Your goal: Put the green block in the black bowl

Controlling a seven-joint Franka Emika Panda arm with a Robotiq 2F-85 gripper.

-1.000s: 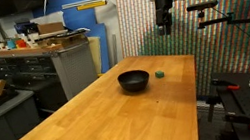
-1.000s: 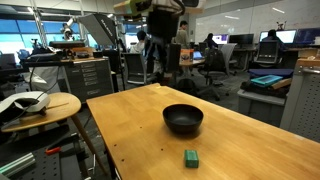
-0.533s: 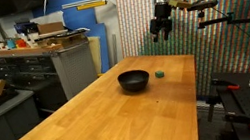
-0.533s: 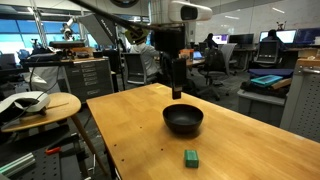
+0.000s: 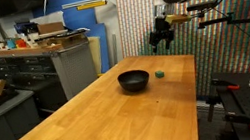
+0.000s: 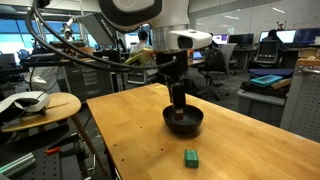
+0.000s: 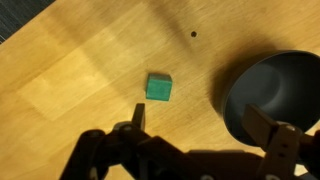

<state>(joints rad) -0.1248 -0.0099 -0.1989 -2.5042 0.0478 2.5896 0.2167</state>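
The little green block (image 5: 159, 74) lay on the wooden table (image 5: 102, 119). It sat just to the right of the black bowl (image 5: 134, 80), near it but not touching it. In an exterior view the green block (image 6: 190, 158) was closer to the near edge of the table than the black bowl (image 6: 196, 124) was. The bowl stood the right way up, and nothing could be seen inside it.

The gripper (image 5: 162, 44) hung in the air above the table, over the spot where the block and the bowl were. It pointed down. It was not touching the block, the bowl or the table.

In the wrist view the gripper (image 7: 197, 112) had its two fingers (image 7: 139, 112) spread wide apart, with nothing held between them. The green block (image 7: 158, 88) showed just past the left finger, and the black bowl (image 7: 268, 82) showed on the right side.
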